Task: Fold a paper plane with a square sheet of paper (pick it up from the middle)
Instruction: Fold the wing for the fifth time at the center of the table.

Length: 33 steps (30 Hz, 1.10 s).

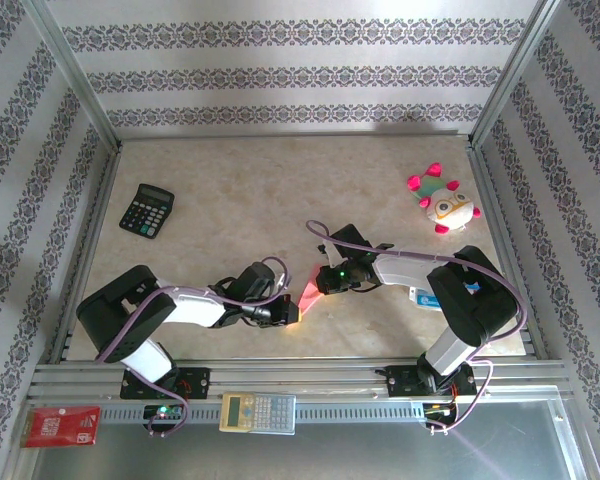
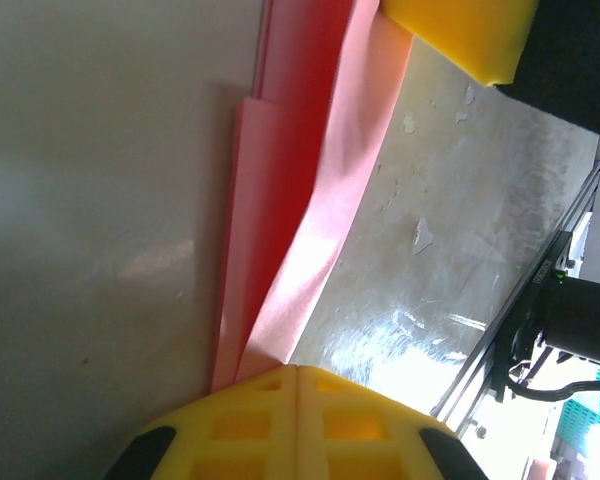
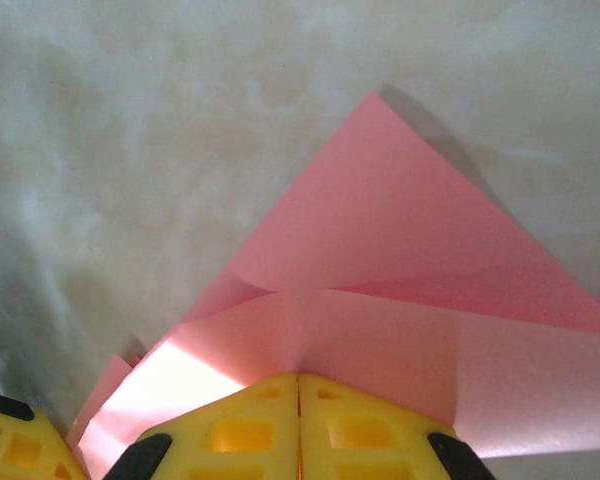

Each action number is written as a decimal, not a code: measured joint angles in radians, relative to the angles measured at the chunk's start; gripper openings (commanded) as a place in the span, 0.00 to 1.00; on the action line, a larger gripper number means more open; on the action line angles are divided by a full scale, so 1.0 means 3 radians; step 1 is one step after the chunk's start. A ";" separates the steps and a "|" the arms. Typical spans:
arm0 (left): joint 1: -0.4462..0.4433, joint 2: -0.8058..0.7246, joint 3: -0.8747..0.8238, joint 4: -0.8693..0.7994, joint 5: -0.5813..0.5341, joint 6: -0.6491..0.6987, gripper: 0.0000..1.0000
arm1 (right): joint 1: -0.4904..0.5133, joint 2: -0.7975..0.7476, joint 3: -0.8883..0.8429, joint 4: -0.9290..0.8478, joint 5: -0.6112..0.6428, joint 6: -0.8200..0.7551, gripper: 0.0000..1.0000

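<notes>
Two arms meet just in front of the table's middle in your top view. The left gripper (image 1: 286,313) and right gripper (image 1: 321,283) both close in on the pink paper (image 1: 308,290), which sits folded and raised between them. You have wide bare table (image 1: 280,190) beyond the paper. The black calculator (image 1: 146,210) lies well apart at the far left and the plush toy (image 1: 442,200) well apart at the far right. A small blue-and-white item (image 1: 420,296) lies beside the right arm's forearm. On the near rail are a red card (image 1: 62,425) and a second calculator (image 1: 258,411), both off the working surface.

In your left wrist view, the left gripper (image 2: 297,372) has its yellow fingers (image 2: 240,425) pressed together, resting on the near end of the pink paper (image 2: 300,200). Several folded layers run away from the fingers in a narrow strip, their long edges stacked close. At the far end a yellow finger of the other gripper (image 2: 460,35) touches the paper. The table to the right lies open as far as the rail.

In your right wrist view, the right gripper (image 3: 298,380) is closed on the paper just inside its near edge, with no gap between the fingers. The pink paper (image 3: 380,260) spreads into a triangle with its point at the far side, two creases meeting just above the fingertips. A corner of another yellow finger (image 3: 10,445) shows at lower left, beside the paper's edge.
</notes>
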 measured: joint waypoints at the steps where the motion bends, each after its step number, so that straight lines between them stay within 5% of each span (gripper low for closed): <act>1: 0.0000 -0.0018 -0.0019 -0.0001 -0.0001 -0.0008 0.07 | -0.0001 0.0000 0.0000 0.0000 -0.0001 0.0000 0.08; 33: -0.0053 -0.0337 0.0066 -0.0902 -0.0095 0.0345 0.03 | -0.0010 0.0005 0.0001 0.0001 -0.0027 0.0000 0.07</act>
